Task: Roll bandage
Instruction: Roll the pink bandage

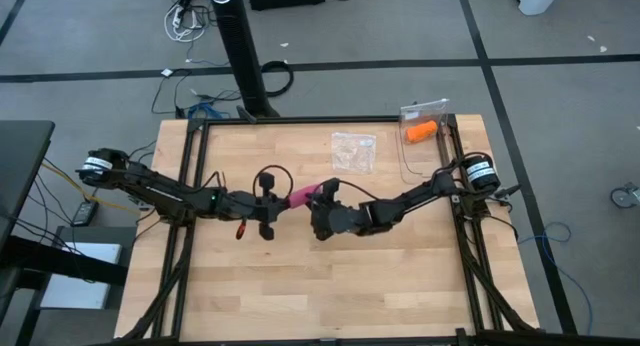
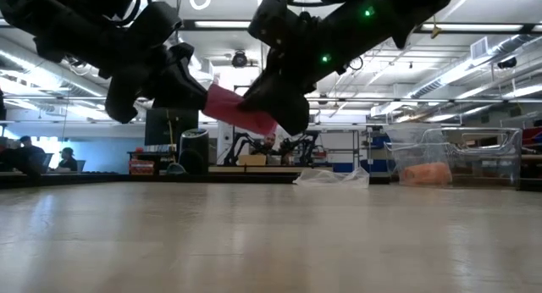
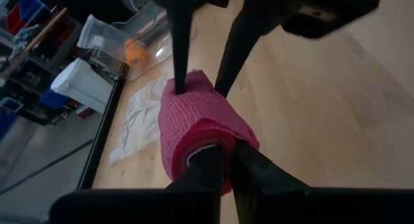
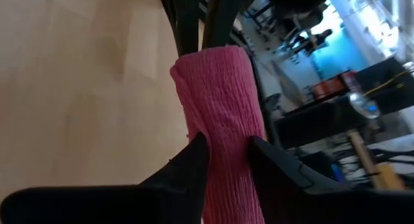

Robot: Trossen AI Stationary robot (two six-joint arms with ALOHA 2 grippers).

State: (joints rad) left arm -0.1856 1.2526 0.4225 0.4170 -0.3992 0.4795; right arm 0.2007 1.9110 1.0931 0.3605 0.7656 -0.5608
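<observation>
The bandage (image 1: 301, 196) hangs in the air above the middle of the table (image 1: 300, 286), between the two claws, which meet end to end. The left claw (image 1: 278, 201) is clamped on one end of it: in the left wrist view its fingers (image 3: 207, 166) sit close together with the rolled pink fabric (image 3: 197, 123) wrapped around them. The right claw (image 1: 318, 198) is at the other end, its fingers (image 4: 194, 159) standing to either side of the pink strip (image 4: 223, 107) and opening, so it is letting go of the bandage. In the low view the bandage (image 2: 233, 107) shows as a pink wedge between the two dark claws, clear of the tabletop.

Beyond the right claw, towards the far right corner, lies a clear plastic bag (image 1: 354, 151), and past that a clear box (image 1: 424, 126) with an orange roll (image 1: 419, 132) in it.
</observation>
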